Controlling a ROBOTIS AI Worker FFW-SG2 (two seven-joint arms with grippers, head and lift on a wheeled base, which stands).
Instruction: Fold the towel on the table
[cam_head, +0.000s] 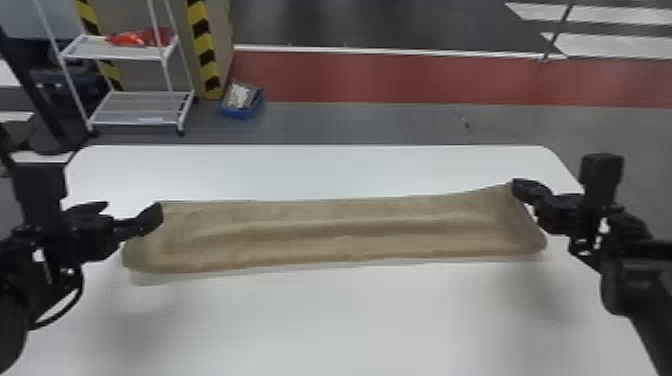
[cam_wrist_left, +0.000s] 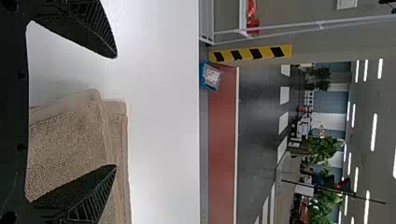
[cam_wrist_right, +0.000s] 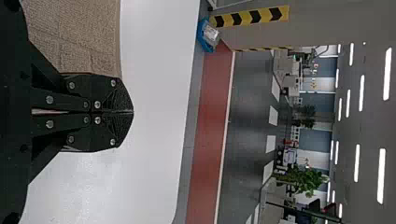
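Two grippers work the towel, and the jaws tell different stories! At the left of the head view, the left gripper (cam_head: 132, 205) has its jaws spread wide, gripping nothing; one finger crosses the left end of the towel (cam_head: 340, 230), the other sits off the cloth. Its wrist view has part of the towel lying in the gap between the fingers. Over to the right of the frame, the right gripper (cam_head: 517, 186) is clenched, fingertips pressed together on the towel's upper right corner, and that corner rides up a touch!

And the towel itself: a long, tan, folded band stretching right across the middle of the frame, a ridge running along it, its lower edge curving round at both ends. Beneath it spreads the white table (cam_head: 350, 310), reaching down to the bottom of the frame.

Beyond the table, upper left, stands a white rack (cam_head: 135, 112) with red items (cam_head: 132, 37) on its upper shelf, yellow-and-black striped posts (cam_head: 202, 47) close by. Just right of the rack, a blue box (cam_head: 242, 111) sits on the floor, and a red floor strip (cam_head: 400, 75) runs off to the right edge!
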